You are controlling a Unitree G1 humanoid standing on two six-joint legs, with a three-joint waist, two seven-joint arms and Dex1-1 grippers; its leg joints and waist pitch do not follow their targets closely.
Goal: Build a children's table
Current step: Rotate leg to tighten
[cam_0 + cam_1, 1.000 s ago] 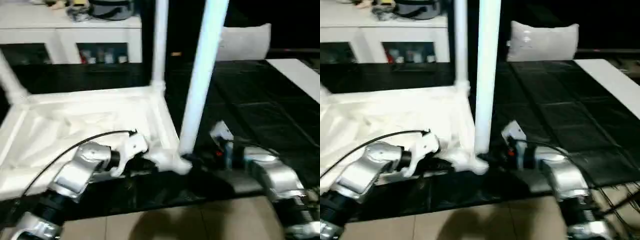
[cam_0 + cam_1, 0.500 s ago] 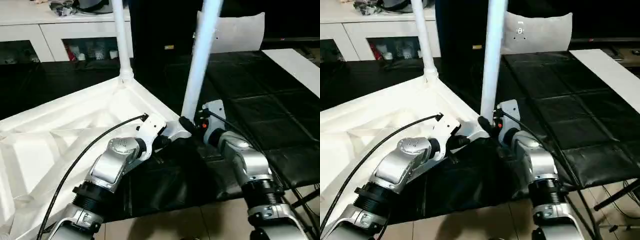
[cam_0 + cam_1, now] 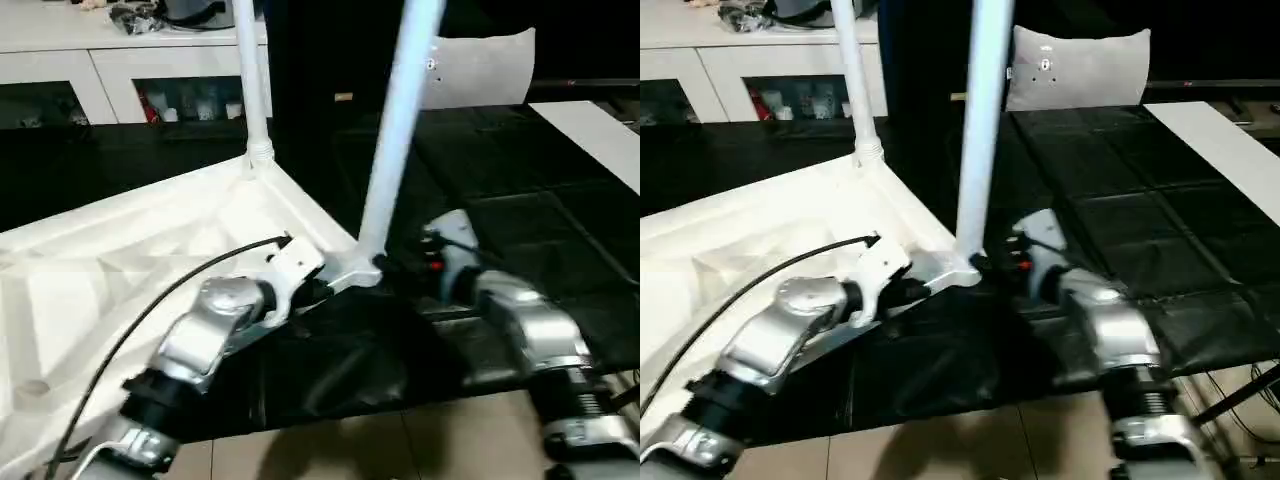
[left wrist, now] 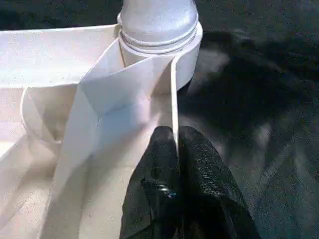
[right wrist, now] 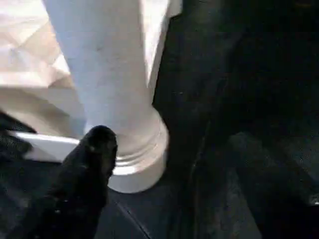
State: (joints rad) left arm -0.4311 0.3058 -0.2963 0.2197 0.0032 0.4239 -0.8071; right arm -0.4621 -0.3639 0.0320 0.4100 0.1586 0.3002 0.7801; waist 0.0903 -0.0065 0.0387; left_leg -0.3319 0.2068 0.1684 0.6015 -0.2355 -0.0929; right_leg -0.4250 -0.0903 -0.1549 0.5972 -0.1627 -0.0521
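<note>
The tabletop lies upside down on a black mat, ribbed underside up, filling the left of the head views. Two legs stand in its corner sockets: a far leg and a near leg.

The left arm reaches forward and inward, a black cable looping over it. Its gripper has its fingers pinched shut on the thin rim of the tabletop, just short of the near leg's socket. The left wrist view shows that grip plainly, one finger on each face of the rim; from the head the fingers are hidden under the white wrist housing.

The right arm lies low, angled inward toward the near leg's base. The right wrist view shows one black finger beside the ringed foot of that leg; the second finger cannot be made out, but this gripper is about half open.

A white cabinet and a pale cushion stand behind.
</note>
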